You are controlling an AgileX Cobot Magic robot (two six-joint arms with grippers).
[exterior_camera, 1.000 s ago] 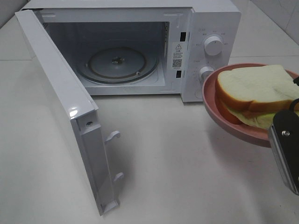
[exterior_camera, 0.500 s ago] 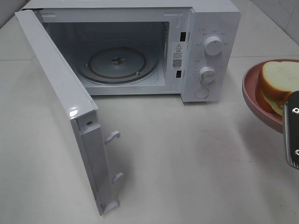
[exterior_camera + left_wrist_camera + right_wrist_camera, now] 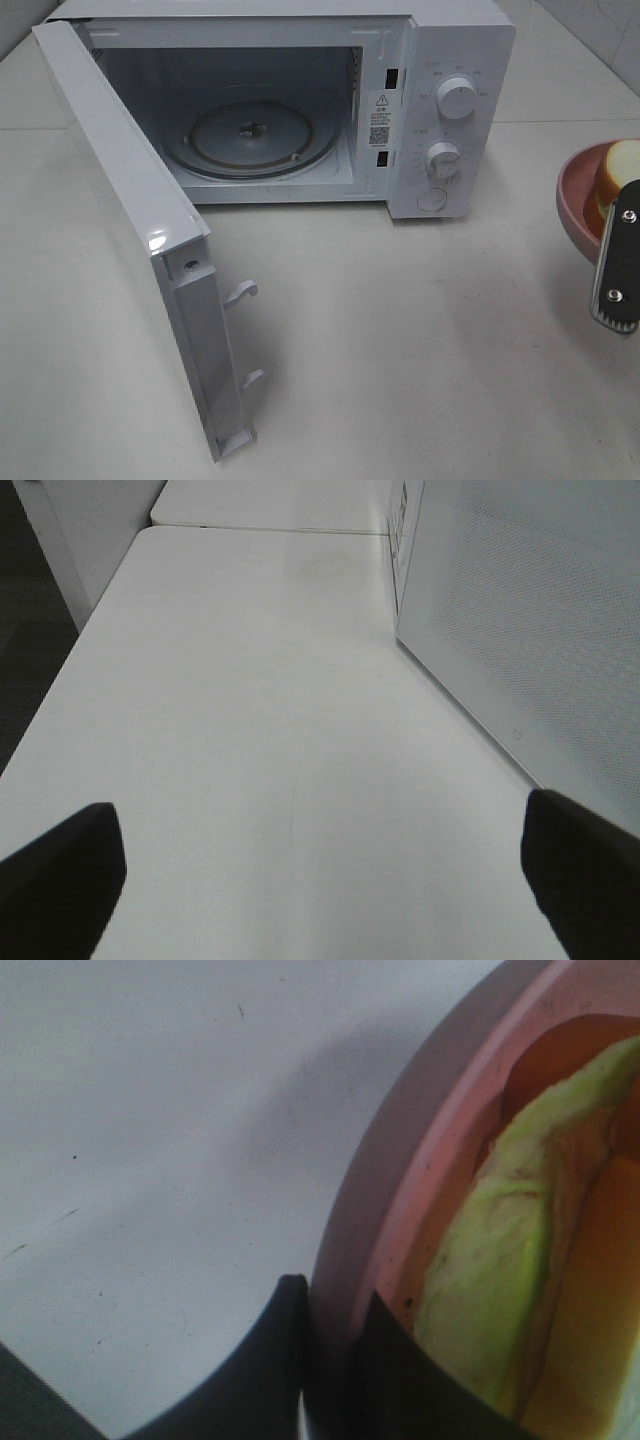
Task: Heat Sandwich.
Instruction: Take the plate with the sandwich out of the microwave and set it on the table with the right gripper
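The right gripper (image 3: pixel 330 1360) pinches the rim of the pink plate (image 3: pixel 400 1200), one finger outside, one inside. Just past its fingertips on the plate lies the sandwich (image 3: pixel 510 1290). Left of it stands the open microwave (image 3: pixel 440 60). The left gripper (image 3: pixel 320 880) hangs spread wide over the table (image 3: pixel 250 680), holding nothing.

The right gripper (image 3: pixel 616 262) shows at the right edge of the high frame, its dark fingers (image 3: pixel 290 1360) pinched close together on a pink plate's rim (image 3: pixel 345 1260). The left gripper (image 3: pixel 320 880) has both tips spread far apart at the lower corners of its wrist frame
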